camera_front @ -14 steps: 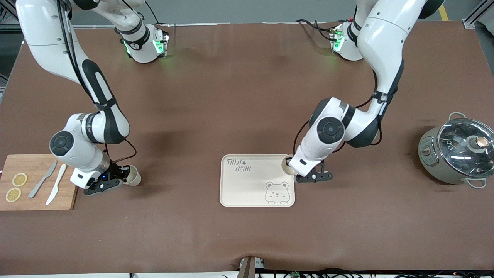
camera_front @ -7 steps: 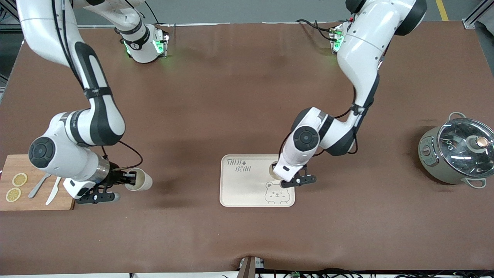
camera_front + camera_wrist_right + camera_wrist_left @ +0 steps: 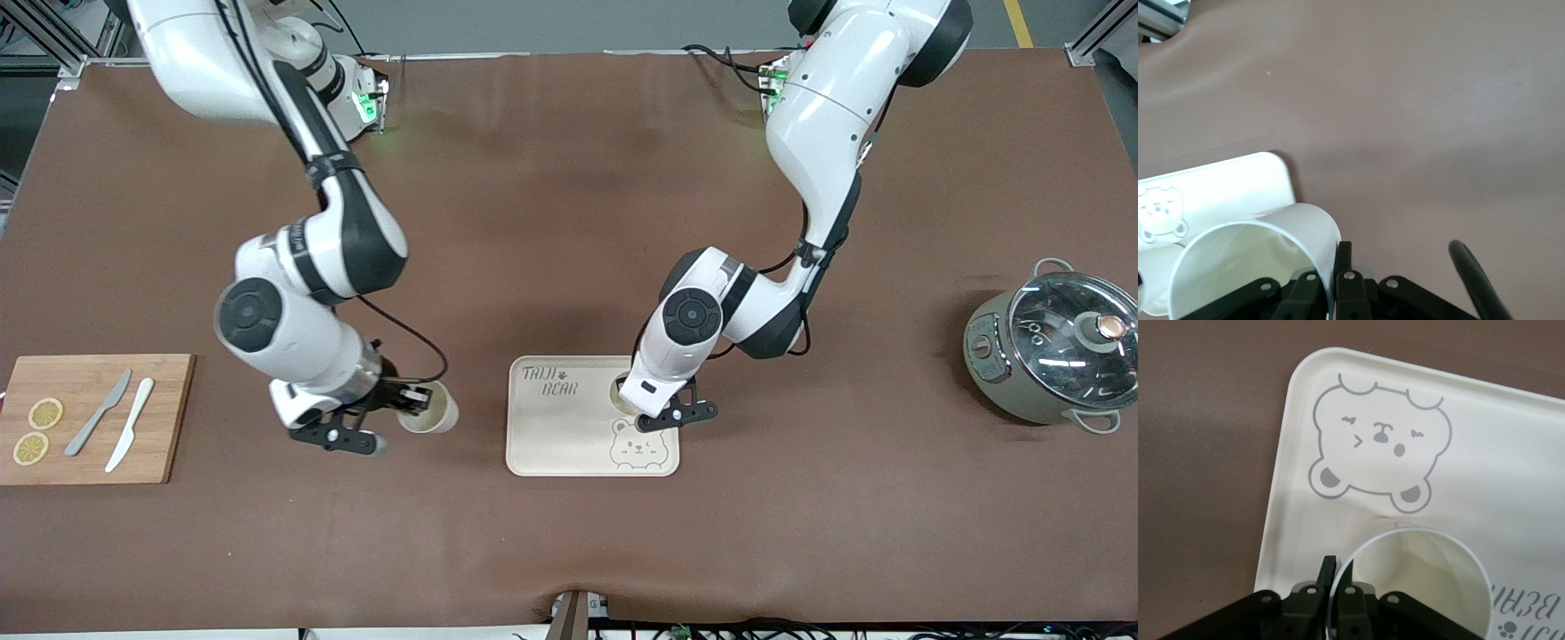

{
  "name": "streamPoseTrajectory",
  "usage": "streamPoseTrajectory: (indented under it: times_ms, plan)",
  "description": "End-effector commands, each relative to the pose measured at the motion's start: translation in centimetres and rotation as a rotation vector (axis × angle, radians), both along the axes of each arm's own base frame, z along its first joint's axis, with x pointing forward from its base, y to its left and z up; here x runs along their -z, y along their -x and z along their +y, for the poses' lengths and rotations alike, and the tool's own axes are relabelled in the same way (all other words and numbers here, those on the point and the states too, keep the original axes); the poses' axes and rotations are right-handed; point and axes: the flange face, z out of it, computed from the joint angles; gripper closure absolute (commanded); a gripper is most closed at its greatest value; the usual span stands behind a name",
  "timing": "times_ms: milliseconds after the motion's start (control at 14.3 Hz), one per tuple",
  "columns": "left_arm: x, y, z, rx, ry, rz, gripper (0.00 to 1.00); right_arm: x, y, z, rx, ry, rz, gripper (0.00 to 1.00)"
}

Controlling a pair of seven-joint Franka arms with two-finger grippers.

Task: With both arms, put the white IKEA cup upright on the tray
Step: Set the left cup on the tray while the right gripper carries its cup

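A: Claws?
B: Left gripper (image 3: 1337, 577) is clenched on the rim of the first cup (image 3: 619, 392), low over the tray (image 3: 551, 444), about 2 o'clock from its middle and 12 of the bear drawing (image 3: 637, 444). Can't tell if it's touching down. Right gripper (image 3: 411, 402) is pinching the second cup (image 3: 432, 414) by its wall, over bare table at the tray's 9 o'clock.
A: Risks?
B: Thin rim pinches could slip. The second cup looks tilted, so it might tip on release or bump the first cup.
A: Contents?
B: Both cups are empty, and the tray is otherwise bare. Lidded pot (image 3: 1053, 351) at the table's 3 o'clock, inside unclear.
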Motion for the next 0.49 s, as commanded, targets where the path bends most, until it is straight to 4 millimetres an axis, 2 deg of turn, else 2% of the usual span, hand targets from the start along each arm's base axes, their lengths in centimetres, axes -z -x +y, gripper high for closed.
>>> streamPoseTrajectory:
  times_ms: [0, 279, 419]
  plan:
    - [-0.3, -0.3, -0.3, -0.003, -0.029, -0.028, 0.02, 1.0, -0.8, 3.3, 0.068, -0.005, -0.007, 1.00]
    - [-1.1, -0.4, -0.3, -0.011, -0.042, -0.046, 0.00, 4.4, 0.6, 8.6, 0.116, -0.027, -0.035, 1.00]
    - [-2.4, -0.6, 0.0, -0.017, -0.041, -0.052, 0.00, 6.4, 1.2, 10.6, 0.126, -0.039, -0.052, 1.00]
